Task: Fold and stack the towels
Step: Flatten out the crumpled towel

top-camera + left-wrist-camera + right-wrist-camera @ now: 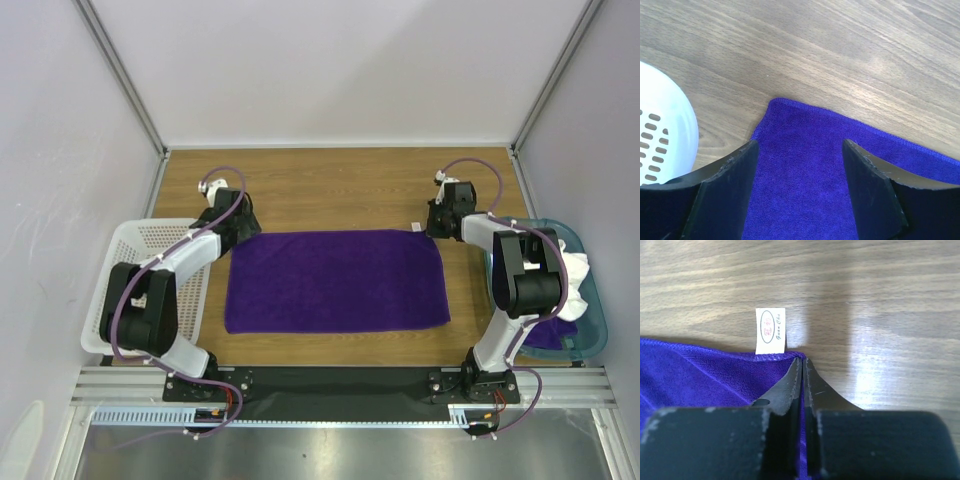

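A deep-purple towel (335, 280) lies spread flat on the wooden table. Its white tag (416, 228) sticks out at the far right corner and shows clearly in the right wrist view (770, 331). My left gripper (240, 226) is open, its jaws standing astride the towel's far left corner (805, 165). My right gripper (438, 228) is shut on the towel's far right corner (700, 380), just right of the tag, with purple cloth pinched between the jaws. A white towel (576, 268) and another purple towel (545, 335) lie in the teal bin.
A white perforated basket (128, 262) stands at the left, and its rim shows in the left wrist view (670, 125). The teal bin (596, 310) stands at the right edge. Bare wood lies beyond the towel, up to the back wall.
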### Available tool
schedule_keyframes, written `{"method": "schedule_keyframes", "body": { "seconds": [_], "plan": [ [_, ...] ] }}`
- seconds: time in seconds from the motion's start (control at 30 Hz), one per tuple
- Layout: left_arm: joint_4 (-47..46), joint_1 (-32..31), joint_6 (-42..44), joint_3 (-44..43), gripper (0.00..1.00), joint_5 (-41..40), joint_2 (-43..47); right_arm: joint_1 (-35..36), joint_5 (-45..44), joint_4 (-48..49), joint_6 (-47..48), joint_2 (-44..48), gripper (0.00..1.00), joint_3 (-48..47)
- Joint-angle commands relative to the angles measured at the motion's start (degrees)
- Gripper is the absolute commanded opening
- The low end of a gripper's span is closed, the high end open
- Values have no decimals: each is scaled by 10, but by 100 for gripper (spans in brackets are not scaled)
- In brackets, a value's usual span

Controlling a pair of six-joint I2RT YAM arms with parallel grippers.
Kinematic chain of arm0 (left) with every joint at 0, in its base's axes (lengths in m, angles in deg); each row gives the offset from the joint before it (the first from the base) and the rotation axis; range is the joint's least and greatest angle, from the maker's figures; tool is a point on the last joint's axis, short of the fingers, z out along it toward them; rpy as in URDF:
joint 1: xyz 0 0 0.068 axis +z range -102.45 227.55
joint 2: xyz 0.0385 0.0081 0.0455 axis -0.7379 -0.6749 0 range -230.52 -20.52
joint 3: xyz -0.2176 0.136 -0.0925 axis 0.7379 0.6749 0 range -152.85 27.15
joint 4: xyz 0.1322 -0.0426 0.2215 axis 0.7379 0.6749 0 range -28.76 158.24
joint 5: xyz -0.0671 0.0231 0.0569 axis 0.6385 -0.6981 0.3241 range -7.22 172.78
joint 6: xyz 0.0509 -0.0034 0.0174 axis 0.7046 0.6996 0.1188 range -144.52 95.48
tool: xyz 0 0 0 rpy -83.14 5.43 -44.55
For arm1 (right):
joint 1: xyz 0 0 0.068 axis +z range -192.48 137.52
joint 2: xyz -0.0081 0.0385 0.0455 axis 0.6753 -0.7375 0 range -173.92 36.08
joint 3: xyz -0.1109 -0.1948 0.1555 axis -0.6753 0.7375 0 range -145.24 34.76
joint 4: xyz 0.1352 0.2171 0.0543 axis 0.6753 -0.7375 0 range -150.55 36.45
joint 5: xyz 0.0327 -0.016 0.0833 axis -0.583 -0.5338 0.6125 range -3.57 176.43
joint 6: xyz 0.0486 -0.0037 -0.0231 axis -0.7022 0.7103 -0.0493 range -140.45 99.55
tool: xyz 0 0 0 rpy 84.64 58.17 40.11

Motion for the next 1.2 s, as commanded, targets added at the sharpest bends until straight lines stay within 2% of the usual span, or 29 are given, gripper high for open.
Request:
{"method": "schedule_keyframes", "body": {
  "seconds": [0.0, 0.4, 0.57, 0.8, 1.1, 1.17],
  "plan": [
    [-23, 6, 15, -23, 73, -5, -12, -8, -33, 10, -18, 11, 0, -24],
    [-44, 6, 22, -51, 59, -1, -67, -32, -73, 7, -37, -3, 0, -40],
    [-64, 6, 25, -59, 48, 21, -91, -32, -72, -1, -35, -8, 0, -50],
    [-65, 6, 30, -93, 45, 30, -144, -34, -80, -8, -34, -7, 0, -50],
    [-60, 6, 26, -99, 42, 30, -164, -34, -80, -12, -36, -6, 0, -52],
    [-50, 6, 25, -110, 35, 29, -171, -35, -80, -13, -38, -7, 0, -55]
  ]
}}
